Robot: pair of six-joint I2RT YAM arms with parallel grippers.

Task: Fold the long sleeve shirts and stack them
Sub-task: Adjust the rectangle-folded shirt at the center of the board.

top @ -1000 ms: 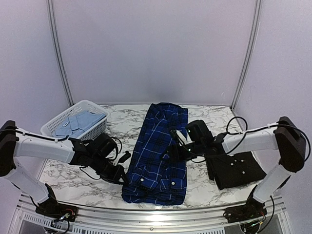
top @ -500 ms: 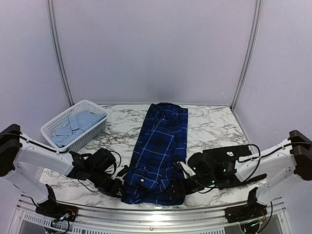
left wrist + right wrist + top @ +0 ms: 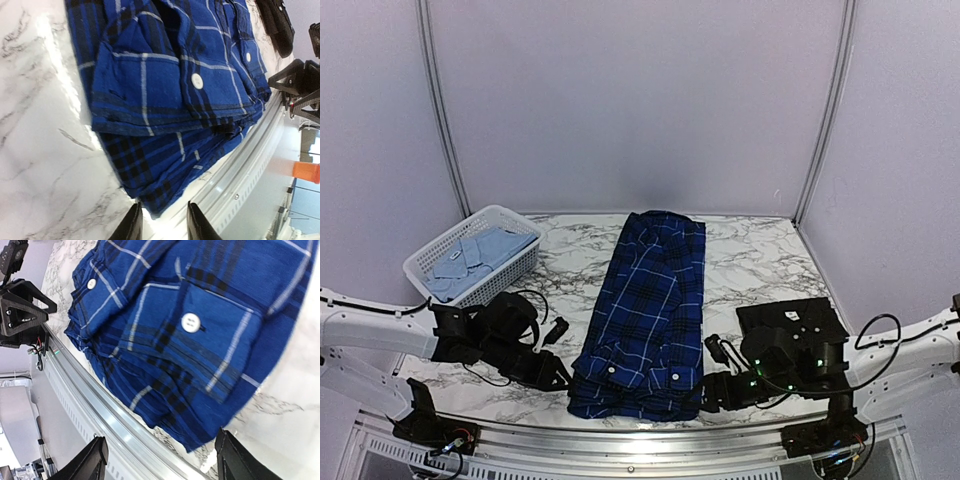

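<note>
Your left gripper [image 3: 160, 221] is slightly open, right gripper [image 3: 161, 442] partly open, each at the plaid shirt [image 3: 650, 310], gripping nothing.

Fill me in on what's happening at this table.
Two robot arms are working on a blue plaid shirt that lies folded into a long strip down the middle of the marble table. The left hand and right hand sit low at the shirt's two near corners, both open, neither gripping the cloth. A folded black shirt lies at the right, and a pale blue shirt waits in the white basket at the far left.
</note>
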